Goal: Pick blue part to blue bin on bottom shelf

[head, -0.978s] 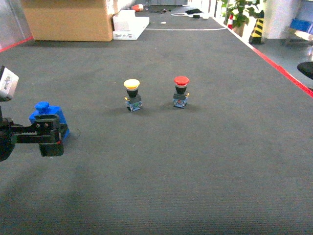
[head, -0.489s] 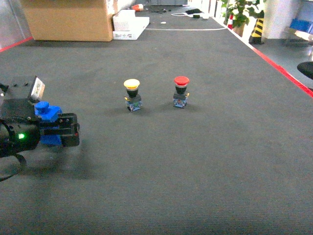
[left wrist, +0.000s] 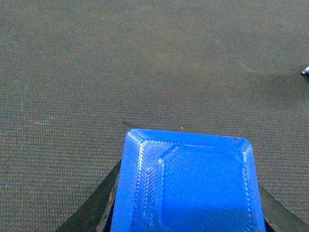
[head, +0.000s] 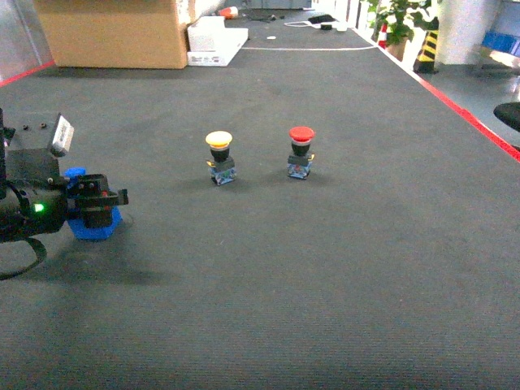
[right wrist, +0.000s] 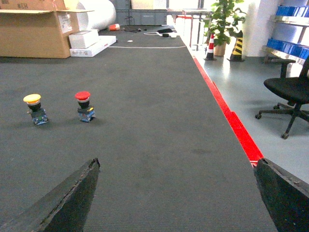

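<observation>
The blue part (head: 93, 229) sits on the dark carpet at the left of the head view, mostly covered by my left gripper (head: 101, 208). In the left wrist view the blue part (left wrist: 188, 179) fills the lower half. The dark fingers (left wrist: 110, 198) press against both of its sides, so the left gripper (left wrist: 188, 203) is shut on it. My right gripper (right wrist: 176, 193) is out of the head view. It hangs open over bare carpet with nothing between its fingers. Blue bins (right wrist: 293, 10) on a steel rack show at the far right; the bottom shelf is in view.
A yellow-capped push-button (head: 219, 156) and a red-capped push-button (head: 301, 151) stand mid-floor. A cardboard box (head: 114, 32) and white boxes (head: 215, 41) lie at the back left. A red floor line (right wrist: 231, 121), an office chair (right wrist: 289, 92) and a potted plant (right wrist: 223, 19) are on the right.
My left gripper swung in from the left edge and came down around the blue part. Its fingers now sit lower, against the part's sides. The push-buttons have not moved.
</observation>
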`<state>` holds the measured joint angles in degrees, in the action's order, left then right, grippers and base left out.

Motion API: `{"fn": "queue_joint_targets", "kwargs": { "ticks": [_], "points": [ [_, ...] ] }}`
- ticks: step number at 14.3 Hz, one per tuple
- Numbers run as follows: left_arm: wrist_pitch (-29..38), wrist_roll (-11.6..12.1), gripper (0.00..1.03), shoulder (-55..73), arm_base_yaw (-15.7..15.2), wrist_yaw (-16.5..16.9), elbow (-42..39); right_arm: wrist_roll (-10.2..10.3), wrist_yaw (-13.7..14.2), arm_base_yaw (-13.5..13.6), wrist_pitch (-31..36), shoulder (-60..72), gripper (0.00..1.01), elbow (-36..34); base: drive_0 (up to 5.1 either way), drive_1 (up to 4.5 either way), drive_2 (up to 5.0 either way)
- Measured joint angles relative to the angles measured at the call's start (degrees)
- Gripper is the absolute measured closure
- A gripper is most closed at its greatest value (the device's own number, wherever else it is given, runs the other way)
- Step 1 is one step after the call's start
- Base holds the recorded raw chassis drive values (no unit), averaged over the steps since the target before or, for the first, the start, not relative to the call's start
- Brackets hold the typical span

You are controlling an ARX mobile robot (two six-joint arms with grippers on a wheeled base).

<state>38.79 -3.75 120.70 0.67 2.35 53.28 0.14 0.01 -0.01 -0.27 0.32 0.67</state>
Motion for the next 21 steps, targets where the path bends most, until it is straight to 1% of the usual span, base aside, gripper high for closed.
{"fn": "queue_joint_targets", "kwargs": {
  "ticks": [2, 3, 4, 5, 6, 7, 8, 9, 10, 12, 14, 15, 16, 18, 21],
  "points": [
    [0.7, -0.7, 0.58, -2.8, 0.6, -0.3, -3.9, 0.0, 0.0, 0.0, 0.0, 0.0, 0.03, 0.0, 0.0, 0.00, 0.0],
    [4.3, -1.7, 0.58, -5.5, 1.5, -1.8, -8.7, 0.0, 0.0, 0.0, 0.0, 0.0, 0.03, 0.0, 0.0, 0.00, 0.0],
    [9.5, -2.6, 0.58, -9.0, 2.6, -3.5, -14.6, 0.0, 0.0, 0.0, 0.0, 0.0, 0.03, 0.0, 0.0, 0.00, 0.0],
    [13.3, -3.1, 0.58, -12.9, 3.6, -5.2, -20.0, 0.0, 0.0, 0.0, 0.0, 0.0, 0.03, 0.0, 0.0, 0.00, 0.0],
    [16.4, -3.1, 0.59, -17.4, 4.5, -7.0, -25.2, 0.0, 0.0, 0.0, 0.0, 0.0, 0.03, 0.0, 0.0, 0.00, 0.0],
    [15.7, -2.9, 0.59, -23.1, 5.6, -8.7, -29.6, 0.0, 0.0, 0.0, 0.0, 0.0, 0.03, 0.0, 0.0, 0.00, 0.0],
    [11.9, -2.4, 0.59, -32.4, 6.8, -10.9, -34.7, 0.0, 0.0, 0.0, 0.0, 0.0, 0.03, 0.0, 0.0, 0.00, 0.0],
    [1.6, -1.7, 0.59, -52.7, 11.3, -16.1, -39.9, 0.0, 0.0, 0.0, 0.0, 0.0, 0.03, 0.0, 0.0, 0.00, 0.0],
    [-4.6, -1.6, 0.59, -63.1, 14.0, -19.3, -40.5, 0.0, 0.0, 0.0, 0.0, 0.0, 0.03, 0.0, 0.0, 0.00, 0.0],
    [-17.0, -0.2, 0.59, -82.2, 18.9, -26.3, -40.6, 0.0, 0.0, 0.0, 0.0, 0.0, 0.03, 0.0, 0.0, 0.00, 0.0],
    [-29.8, -0.2, 0.59, -97.9, 23.7, -33.7, -40.5, 0.0, 0.0, 0.0, 0.0, 0.0, 0.03, 0.0, 0.0, 0.00, 0.0],
    [-35.0, 0.0, 0.59, -103.8, 26.2, -36.6, -40.1, 0.0, 0.0, 0.0, 0.0, 0.0, 0.03, 0.0, 0.0, 0.00, 0.0],
    [-36.1, 0.2, 0.59, -106.7, 26.8, -37.3, -39.8, 0.0, 0.0, 0.0, 0.0, 0.0, 0.03, 0.0, 0.0, 0.00, 0.0],
    [-37.7, 0.1, 0.59, -106.0, 27.1, -37.3, -39.3, 0.0, 0.0, 0.0, 0.0, 0.0, 0.03, 0.0, 0.0, 0.00, 0.0],
    [-37.6, 0.1, 0.59, -105.8, 27.3, -37.0, -39.3, 0.0, 0.0, 0.0, 0.0, 0.0, 0.03, 0.0, 0.0, 0.00, 0.0]
  ]
}}
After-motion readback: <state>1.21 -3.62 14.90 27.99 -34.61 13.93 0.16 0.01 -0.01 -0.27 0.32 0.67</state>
